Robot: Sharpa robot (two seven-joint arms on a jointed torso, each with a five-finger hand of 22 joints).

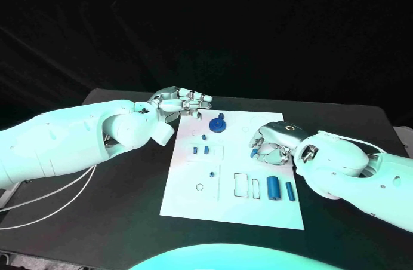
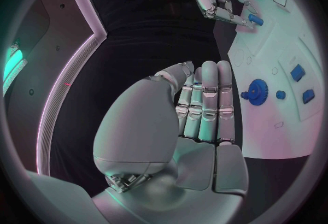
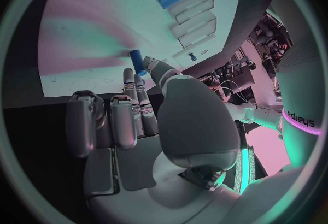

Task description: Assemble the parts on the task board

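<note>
The white task board [image 1: 225, 201] lies in the middle of the table. My right hand [image 1: 274, 143] hovers over the board's right side and pinches a small blue peg [image 1: 255, 153] at its fingertips; the peg [image 3: 137, 62] stands out past the thumb of that hand [image 3: 136, 120]. My left hand [image 1: 181, 103] is at the board's far left corner with its fingers straight and nothing in it. A blue gear [image 1: 218, 125] stands on the board just right of that hand. A blue cylinder [image 1: 273, 187] and a thinner blue bar [image 1: 290, 190] lie at the near right.
Three small blue pieces [image 1: 205, 146] sit on the board below the gear. Outlined empty slots [image 1: 243, 185] are left of the cylinder. The black table [image 1: 120, 186] runs bare to the left of the board. Thin white cables [image 1: 52, 198] hang below my left arm.
</note>
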